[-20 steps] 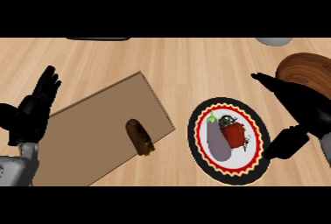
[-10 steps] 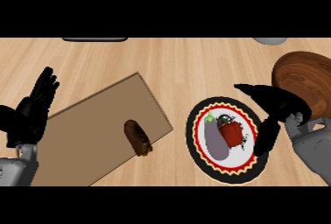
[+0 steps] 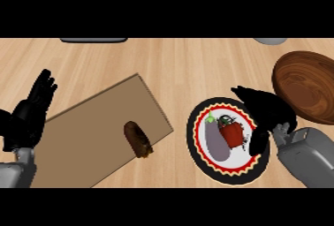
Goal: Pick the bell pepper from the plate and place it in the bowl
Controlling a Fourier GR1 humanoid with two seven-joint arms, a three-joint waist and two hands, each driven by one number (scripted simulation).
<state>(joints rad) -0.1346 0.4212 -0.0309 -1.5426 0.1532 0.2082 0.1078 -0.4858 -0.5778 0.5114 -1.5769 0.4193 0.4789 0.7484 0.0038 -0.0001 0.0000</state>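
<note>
A red bell pepper (image 3: 231,133) with a green stem lies on a round plate (image 3: 225,169) with a red, yellow and black rim, next to a pale purple eggplant (image 3: 215,137). My right hand (image 3: 266,114) hovers over the plate's right side, fingers spread and curving down just right of the pepper, holding nothing. The brown wooden bowl (image 3: 306,86) sits at the upper right, partly behind that hand. My left hand (image 3: 29,115) rests open at the far left edge, fingers up.
A tan cutting board (image 3: 85,132) lies left of the plate with a dark brown oblong food item (image 3: 138,139) near its right edge. A grey object (image 3: 93,40) and a grey round thing (image 3: 270,41) show at the counter's top edge.
My right hand has moved left and down from beside the bowl to over the plate's right side, close to the pepper. The left hand has stayed put.
</note>
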